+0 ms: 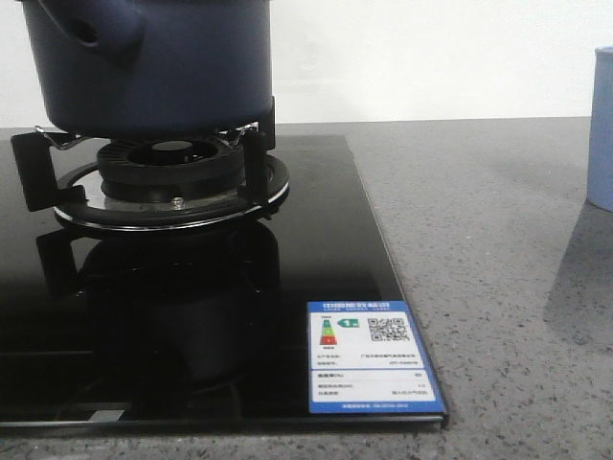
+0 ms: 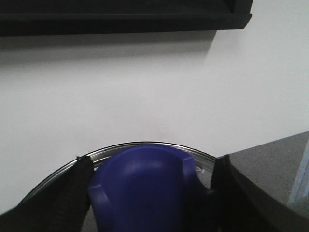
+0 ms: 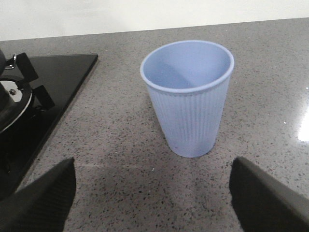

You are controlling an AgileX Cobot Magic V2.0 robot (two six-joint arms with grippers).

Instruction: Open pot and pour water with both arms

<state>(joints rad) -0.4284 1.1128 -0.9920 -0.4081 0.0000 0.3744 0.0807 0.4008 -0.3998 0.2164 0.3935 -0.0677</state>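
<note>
The dark navy pot point(image 1: 163, 67) stands on the burner grate point(image 1: 254, 144) at the back left, its stubby hollow handle point(image 1: 101, 29) pointing toward me. Its top is cut off in the front view. In the left wrist view, my left gripper point(image 2: 149, 193) is shut on the lid's blue knob point(image 2: 140, 183), with a finger pressed against each side. The lid's shiny rim point(image 2: 145, 144) curves behind the knob. My right gripper point(image 3: 152, 203) is open and low over the counter, a short way in front of the pale blue ribbed cup point(image 3: 188, 96). Neither gripper shows in the front view.
A black glass hob point(image 1: 316, 249) with a blue and white label point(image 1: 374, 355) covers the left of the grey speckled counter point(image 1: 498, 287). The cup point(image 1: 601, 134) stands upright at the far right. A white wall runs along the back, with a dark shelf point(image 2: 120, 19) above.
</note>
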